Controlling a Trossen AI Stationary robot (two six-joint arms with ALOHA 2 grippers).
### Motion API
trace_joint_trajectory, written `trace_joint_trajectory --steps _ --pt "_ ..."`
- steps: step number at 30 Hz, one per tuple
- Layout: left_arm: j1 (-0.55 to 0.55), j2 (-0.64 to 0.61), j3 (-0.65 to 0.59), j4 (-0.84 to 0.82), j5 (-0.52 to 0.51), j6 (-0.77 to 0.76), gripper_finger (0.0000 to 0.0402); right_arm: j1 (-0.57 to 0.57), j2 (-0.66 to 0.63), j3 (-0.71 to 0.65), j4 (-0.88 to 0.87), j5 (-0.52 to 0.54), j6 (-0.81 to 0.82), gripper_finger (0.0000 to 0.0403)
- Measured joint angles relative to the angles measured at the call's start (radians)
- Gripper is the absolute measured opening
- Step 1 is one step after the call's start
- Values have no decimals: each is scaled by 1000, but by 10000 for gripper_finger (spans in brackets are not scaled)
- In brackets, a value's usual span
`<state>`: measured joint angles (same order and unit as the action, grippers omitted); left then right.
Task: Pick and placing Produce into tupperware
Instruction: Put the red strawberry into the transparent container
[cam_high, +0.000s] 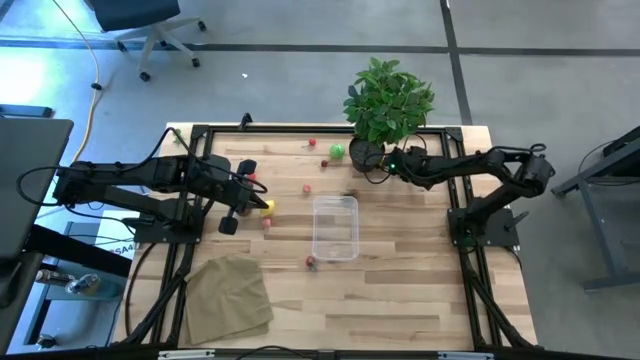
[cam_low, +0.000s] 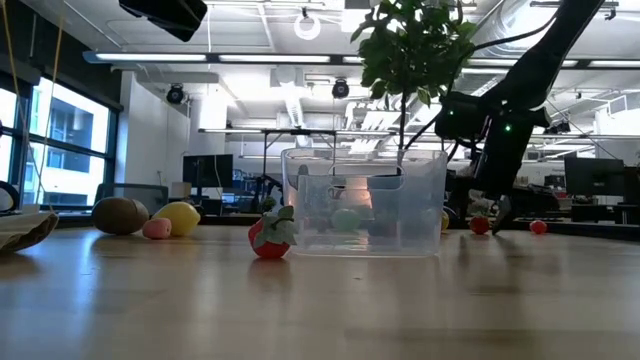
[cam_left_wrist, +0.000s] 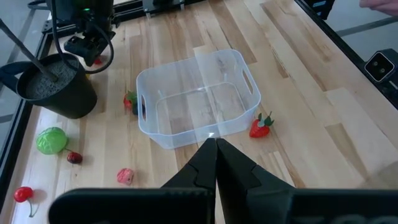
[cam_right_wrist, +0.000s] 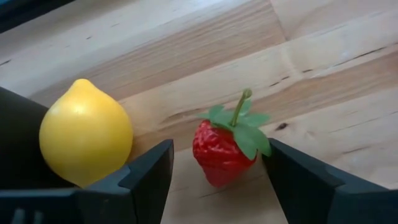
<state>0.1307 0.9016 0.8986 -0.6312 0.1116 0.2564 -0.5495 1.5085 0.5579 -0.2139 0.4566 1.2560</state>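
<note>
Strawberry (cam_right_wrist: 221, 149) sits between the right gripper's (cam_right_wrist: 217, 163) spread fingers in the right wrist view, not gripped, with a lemon (cam_right_wrist: 86, 134) just beside one finger. Left wrist view: left gripper (cam_left_wrist: 216, 144) pinched shut on nothing, tupperware (cam_left_wrist: 199, 99) just ahead of it. From above, tupperware's mid-table between both arms, right gripper near the plant pot (cam_high: 365, 155) — produce (cam_high: 311, 262) scattered on the table outside it.

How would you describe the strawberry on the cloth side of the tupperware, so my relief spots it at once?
Find the clear tupperware in the middle of the table. By its corner nearest the tan cloth lies a red strawberry with green leaves. It is the only produce at that corner; every other piece lies farther off.
</note>
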Motion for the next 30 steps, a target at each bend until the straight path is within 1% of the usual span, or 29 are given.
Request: trace_joint_trajectory --steps 5,13,23,30 --pt "0 0 0 0 0 0 1 -1 1 0 -3 6 0 236" --pt "0 0 0 0 0 0 1 -2 2 -2 -14 7 0 185" --pt "0 0 0 0 0 0 1 -3 2 -2 -34 3 -5 144" --pt "0 0 0 0 0 0 1 1 2 -3 -35 0 -33 135"
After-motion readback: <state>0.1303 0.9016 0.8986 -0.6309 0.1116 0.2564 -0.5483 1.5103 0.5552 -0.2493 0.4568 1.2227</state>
